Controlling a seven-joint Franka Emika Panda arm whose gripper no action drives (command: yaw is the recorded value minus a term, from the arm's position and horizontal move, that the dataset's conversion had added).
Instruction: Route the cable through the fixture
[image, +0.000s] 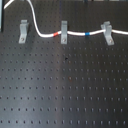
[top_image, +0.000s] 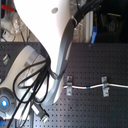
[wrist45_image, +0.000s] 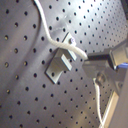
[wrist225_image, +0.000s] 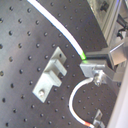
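Observation:
The white cable (image: 36, 25) comes down from the top of the first exterior view and passes just right of the left fixture (image: 23, 31), outside its slot. It then runs through the middle clip (image: 63, 32) and the right clip (image: 106, 32). Its red band (image: 55, 35) lies left of the middle clip and its blue band (image: 87, 34) lies between the two. In both wrist views the gripper (wrist225_image: 94, 68) (wrist45_image: 98, 67) is shut on the cable (wrist225_image: 60, 30) beside the fixture (wrist225_image: 50, 75) (wrist45_image: 60, 62). The gripper does not show in the first exterior view.
The black perforated board (image: 65, 85) fills the first exterior view. In the second exterior view the white arm (top_image: 50, 30) and its black hoses (top_image: 30, 85) cover the left side. Two clips (top_image: 69, 82) (top_image: 104, 86) with the cable (top_image: 115, 86) show at the second exterior view's right.

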